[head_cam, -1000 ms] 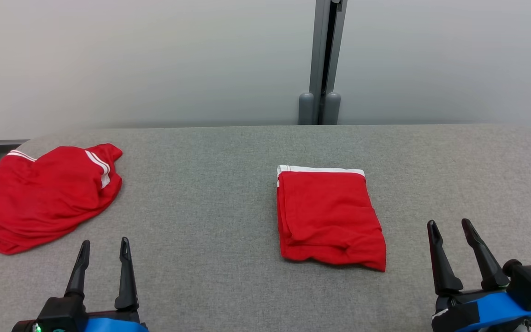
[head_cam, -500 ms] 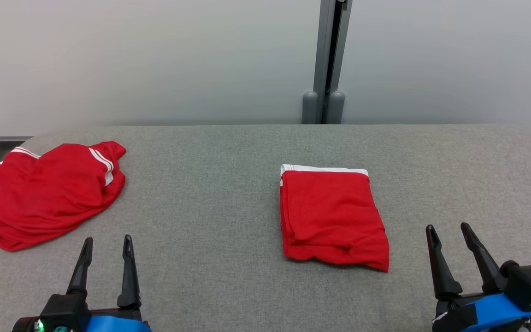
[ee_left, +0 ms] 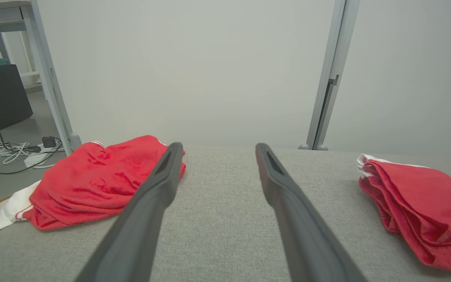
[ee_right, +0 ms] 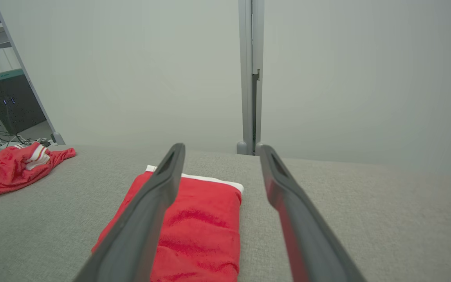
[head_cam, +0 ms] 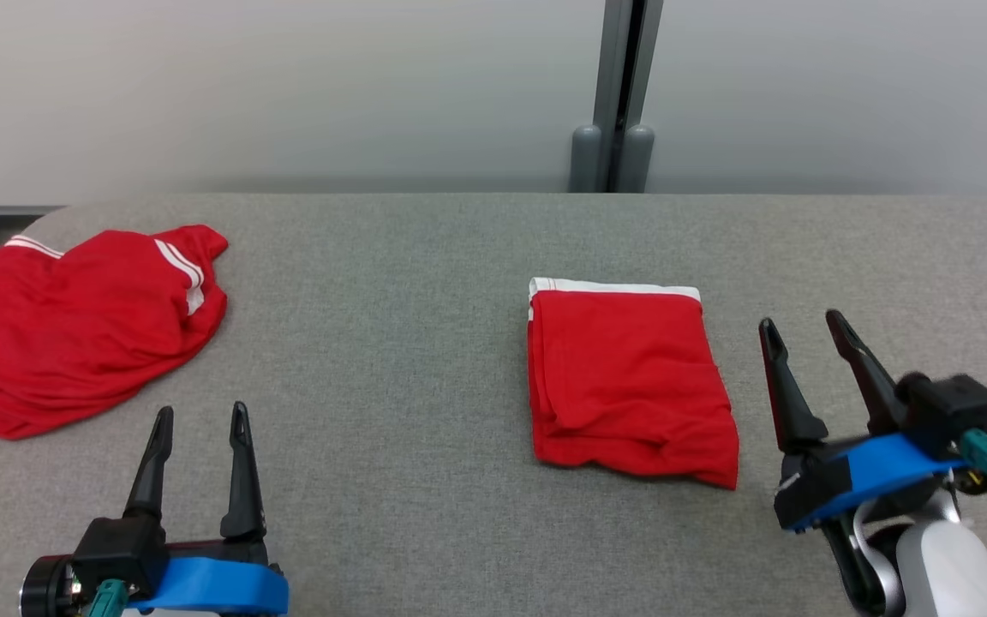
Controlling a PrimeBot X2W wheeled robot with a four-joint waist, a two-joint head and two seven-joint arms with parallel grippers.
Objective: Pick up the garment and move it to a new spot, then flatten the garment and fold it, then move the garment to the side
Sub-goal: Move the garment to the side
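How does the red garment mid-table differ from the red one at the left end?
The folded garment is a neat, flat rectangle; the crumpled garment is a loose heap. The folded garment shows a white band along its far edge; the crumpled garment shows white stripes on top. The folded garment lies beside the right gripper; the crumpled garment lies nearer the left gripper. Both are red, on the grey table.

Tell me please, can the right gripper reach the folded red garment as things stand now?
Probably yes. The right gripper is open and empty, just beside the right edge of the folded garment, and only a strip of grey table lies between them.
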